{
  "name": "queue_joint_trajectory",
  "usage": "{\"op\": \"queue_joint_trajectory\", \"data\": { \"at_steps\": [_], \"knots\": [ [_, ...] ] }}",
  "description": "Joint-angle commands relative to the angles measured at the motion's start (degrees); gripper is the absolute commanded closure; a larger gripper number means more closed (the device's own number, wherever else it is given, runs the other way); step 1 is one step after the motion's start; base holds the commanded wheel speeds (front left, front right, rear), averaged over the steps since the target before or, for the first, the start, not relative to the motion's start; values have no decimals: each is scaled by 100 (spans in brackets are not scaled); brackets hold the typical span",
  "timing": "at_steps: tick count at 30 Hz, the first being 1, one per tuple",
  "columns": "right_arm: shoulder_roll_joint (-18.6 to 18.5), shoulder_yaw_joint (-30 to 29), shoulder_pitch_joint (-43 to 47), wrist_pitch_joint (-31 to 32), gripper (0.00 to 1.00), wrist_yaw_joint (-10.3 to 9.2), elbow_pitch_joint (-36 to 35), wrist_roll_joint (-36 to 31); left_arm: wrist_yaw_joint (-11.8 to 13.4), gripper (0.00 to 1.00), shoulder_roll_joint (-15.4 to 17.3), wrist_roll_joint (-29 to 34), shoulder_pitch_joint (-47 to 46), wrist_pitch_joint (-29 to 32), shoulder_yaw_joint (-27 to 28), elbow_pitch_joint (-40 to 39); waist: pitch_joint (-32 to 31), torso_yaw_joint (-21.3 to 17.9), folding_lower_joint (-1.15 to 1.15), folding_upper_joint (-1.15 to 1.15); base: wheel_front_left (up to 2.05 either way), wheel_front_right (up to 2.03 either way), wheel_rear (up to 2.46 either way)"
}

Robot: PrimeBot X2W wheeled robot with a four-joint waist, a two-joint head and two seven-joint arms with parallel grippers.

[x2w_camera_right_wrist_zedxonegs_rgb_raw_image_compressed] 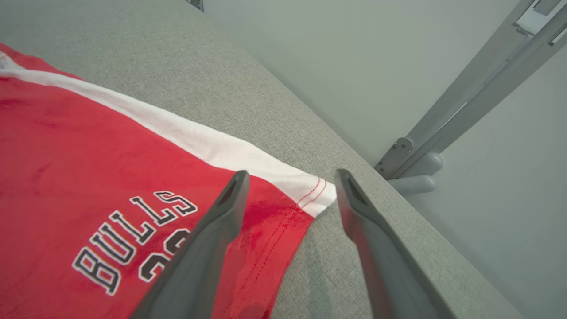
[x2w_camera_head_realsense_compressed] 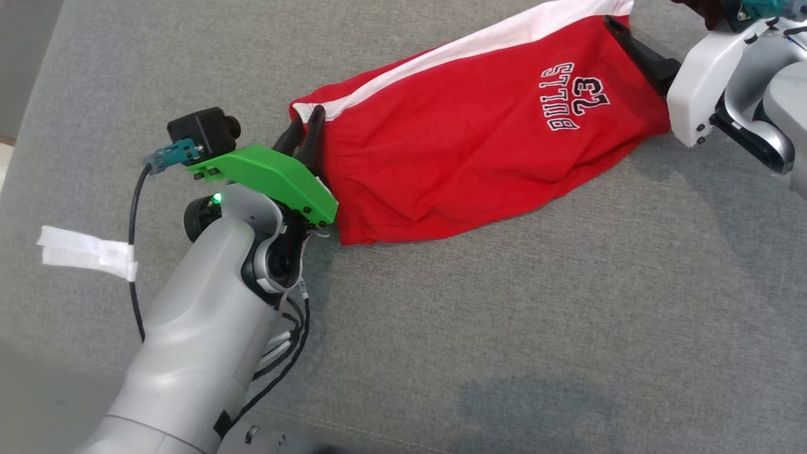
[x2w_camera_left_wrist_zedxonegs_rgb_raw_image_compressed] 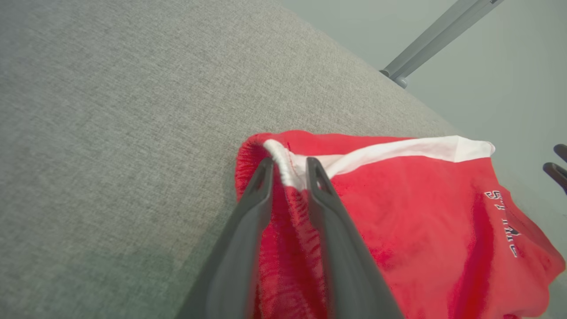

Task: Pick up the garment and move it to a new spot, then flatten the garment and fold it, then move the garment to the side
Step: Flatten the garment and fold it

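The garment (x2w_camera_head_realsense_compressed: 466,139) is a pair of red shorts with a white side stripe and "BULLS 23" print. It lies stretched out flat on the grey fabric surface (x2w_camera_head_realsense_compressed: 504,315). My left gripper (x2w_camera_head_realsense_compressed: 306,129) is at its waistband corner. In the left wrist view the garment (x2w_camera_left_wrist_zedxonegs_rgb_raw_image_compressed: 421,212) has its white waistband seam lying between the narrowly parted fingers of that gripper (x2w_camera_left_wrist_zedxonegs_rgb_raw_image_compressed: 289,166). My right gripper (x2w_camera_head_realsense_compressed: 621,34) is at the hem end. In the right wrist view it (x2w_camera_right_wrist_zedxonegs_rgb_raw_image_compressed: 290,186) stands wide open, one finger over the garment's (x2w_camera_right_wrist_zedxonegs_rgb_raw_image_compressed: 88,168) red hem and the other over bare surface.
A strip of white tape (x2w_camera_head_realsense_compressed: 88,252) is wrapped on my left arm's black cable. The surface's far edge runs just beyond the shorts, with a grey metal frame leg (x2w_camera_right_wrist_zedxonegs_rgb_raw_image_compressed: 465,102) past it. The right gripper's fingertips (x2w_camera_left_wrist_zedxonegs_rgb_raw_image_compressed: 558,166) show at the left wrist view's right edge.
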Motion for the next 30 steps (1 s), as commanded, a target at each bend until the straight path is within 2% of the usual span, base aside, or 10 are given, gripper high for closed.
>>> {"op": "queue_joint_trajectory", "data": {
  "at_steps": [1,6,11,14,16,17,20,24,30],
  "knots": [
    [-48,-64,7,32,0,-10,-71,165,34,0,153,54,119,-88,37,-56,-167,-257,0,63,0,0,0],
    [-150,-262,206,153,0,-10,-148,505,191,0,494,328,391,-426,10,-418,-338,-439,0,63,0,0,0],
    [-54,-690,574,487,0,-10,132,1088,709,0,973,1233,789,-975,-321,-1212,-372,-417,0,63,0,0,0],
    [204,-987,780,620,0,-7,322,1460,986,0,1043,1677,1038,-1135,-444,-1717,-301,-294,0,63,0,0,0],
    [301,-1083,879,729,0,-10,546,1529,1084,0,954,1763,1255,-1176,-453,-1937,-257,-179,0,63,0,0,0],
    [489,-1149,950,845,0,-9,712,1622,1156,0,846,1863,1405,-1204,-427,-2064,-232,-58,0,63,0,0,0],
    [660,-1143,946,993,0,-7,1004,1519,1190,0,689,2032,1646,-1223,-392,-2150,-232,95,0,63,0,0,0],
    [837,-1133,916,1297,0,-7,1476,1380,1089,0,488,2390,1901,-1224,-236,-2252,-270,263,0,63,0,0,0],
    [1169,-1084,1023,1992,0,-3,1993,1398,796,0,204,2810,2228,-1226,-4,-2294,-342,378,0,63,0,0,0]
  ]
}}
